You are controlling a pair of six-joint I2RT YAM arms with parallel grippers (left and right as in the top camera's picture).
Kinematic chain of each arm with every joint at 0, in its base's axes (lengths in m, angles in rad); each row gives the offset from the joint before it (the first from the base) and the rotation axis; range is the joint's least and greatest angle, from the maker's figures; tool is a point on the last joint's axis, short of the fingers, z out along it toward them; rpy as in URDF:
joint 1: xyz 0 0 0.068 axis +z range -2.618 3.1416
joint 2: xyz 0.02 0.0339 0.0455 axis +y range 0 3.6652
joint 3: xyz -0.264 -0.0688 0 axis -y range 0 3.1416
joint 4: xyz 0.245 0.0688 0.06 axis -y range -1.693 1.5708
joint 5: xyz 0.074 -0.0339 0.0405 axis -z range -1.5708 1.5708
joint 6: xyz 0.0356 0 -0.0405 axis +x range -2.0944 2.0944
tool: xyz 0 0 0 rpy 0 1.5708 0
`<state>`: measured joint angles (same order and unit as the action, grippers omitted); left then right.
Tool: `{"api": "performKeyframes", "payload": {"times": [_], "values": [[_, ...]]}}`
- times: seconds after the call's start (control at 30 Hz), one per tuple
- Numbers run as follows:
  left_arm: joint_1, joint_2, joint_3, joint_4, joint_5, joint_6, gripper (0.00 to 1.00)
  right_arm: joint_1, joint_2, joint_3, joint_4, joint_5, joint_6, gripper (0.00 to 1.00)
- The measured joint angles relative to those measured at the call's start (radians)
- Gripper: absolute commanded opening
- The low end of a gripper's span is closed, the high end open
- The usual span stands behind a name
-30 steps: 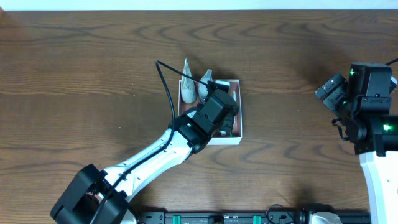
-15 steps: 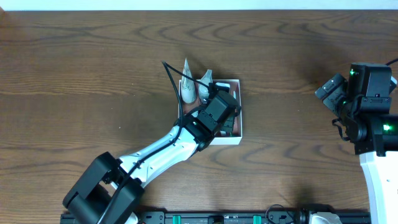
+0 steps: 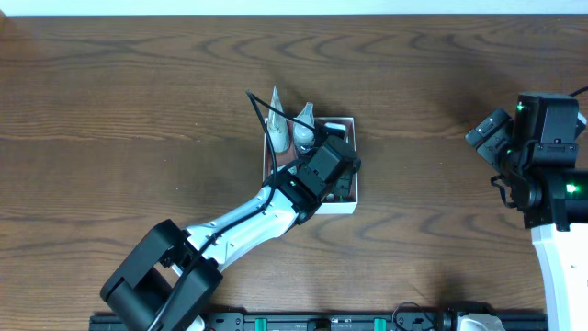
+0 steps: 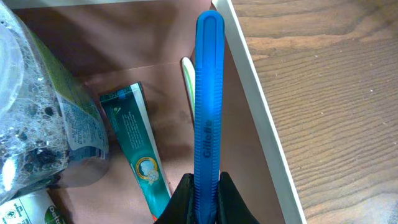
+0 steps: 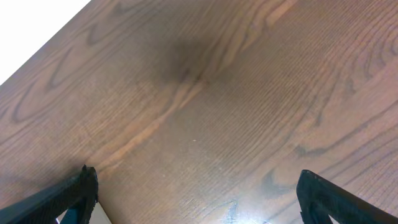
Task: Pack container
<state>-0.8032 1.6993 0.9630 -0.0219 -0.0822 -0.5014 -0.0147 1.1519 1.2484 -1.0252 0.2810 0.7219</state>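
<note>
On the table, the left gripper, clamped on a blue razor, has advanced further into the container; release appears imminent.

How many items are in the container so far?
6 visible: blue razor held in the left tool along the container wall, toothpaste tube mid-floor, two clear packets and a white-green tube opposite, white-green stick behind the razor. Others may be hidden.

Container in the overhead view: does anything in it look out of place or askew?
Yes. Two clear plastic items at the far-left corner of the container poke out past its rim over the table, so they are not fully inside. Nothing looks spilled or broken.
</note>
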Motion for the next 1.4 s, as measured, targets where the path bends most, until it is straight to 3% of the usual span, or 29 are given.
{"api": "performKeyframes", "payload": {"times": [0.1,0.17,0.27,0.7,0.87,0.93,1.03,1.13,1.17,1.4], "values": [[0.000,0.000,0.000,0.000,0.000,0.000,0.07,0.000,0.000,0.000,0.000,0.000,0.000,0.99],[0.000,0.000,0.000,0.000,0.000,0.000,0.17,0.000,0.000,0.000,0.000,0.000,0.000,0.99],[0.000,0.000,0.000,0.000,0.000,0.000,0.24,0.000,0.000,0.000,0.000,0.000,0.000,0.99],[0.000,0.000,0.000,0.000,0.000,-0.008,0.25,0.000,0.000,0.000,0.000,0.000,0.000,0.99],[0.000,-0.023,0.000,-0.051,0.000,0.000,0.31,0.000,0.000,0.000,0.000,0.000,0.000,0.99],[0.000,-0.071,0.000,-0.103,0.000,0.021,0.39,0.000,0.000,0.000,0.000,0.000,0.000,0.99],[0.000,-0.196,0.000,-0.207,-0.002,0.072,0.66,0.000,0.000,0.000,0.000,0.000,0.000,0.99],[0.000,-0.333,0.000,-0.311,0.000,0.116,0.82,0.000,0.000,0.000,0.000,0.000,0.000,0.99],[0.000,-0.391,0.000,-0.359,-0.001,0.126,0.98,0.000,0.000,0.000,0.000,0.000,0.000,0.99],[0.000,-0.740,0.001,-0.660,-0.027,0.145,0.98,0.000,0.000,0.000,0.000,0.000,0.000,0.99]]}}
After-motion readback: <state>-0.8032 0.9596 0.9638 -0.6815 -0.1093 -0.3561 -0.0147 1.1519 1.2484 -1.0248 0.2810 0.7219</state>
